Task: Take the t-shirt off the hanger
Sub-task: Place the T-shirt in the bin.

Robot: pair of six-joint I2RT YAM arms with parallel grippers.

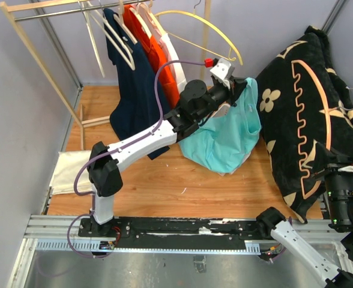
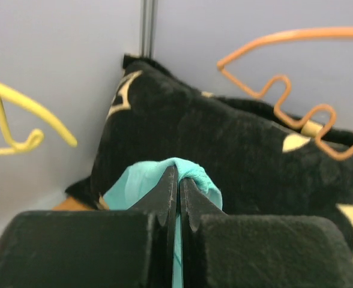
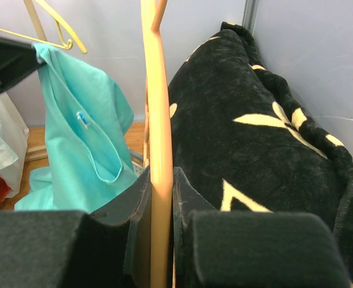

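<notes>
The teal t-shirt [image 1: 224, 138] hangs in a bunch from my left gripper [image 1: 244, 85], its lower part resting on the wooden floor. In the left wrist view the left gripper [image 2: 179, 174] is shut on a fold of the t-shirt [image 2: 134, 186]. The orange hanger [image 1: 299, 120] lies against the black blanket, off the shirt. My right gripper [image 1: 328, 171] is shut on its curved upper bar. In the right wrist view the hanger [image 3: 155, 90] runs upright between the shut jaws of the right gripper [image 3: 160, 174], and the t-shirt [image 3: 74, 138] hangs to its left.
A wooden rack [image 1: 38, 54] at the back left carries navy [image 1: 131, 90], orange [image 1: 161, 60] and white shirts. An empty yellow hanger [image 1: 212, 27] hangs behind the left gripper. A big black patterned blanket [image 1: 320, 78] fills the right side. White cloth [image 1: 68, 171] lies at the left.
</notes>
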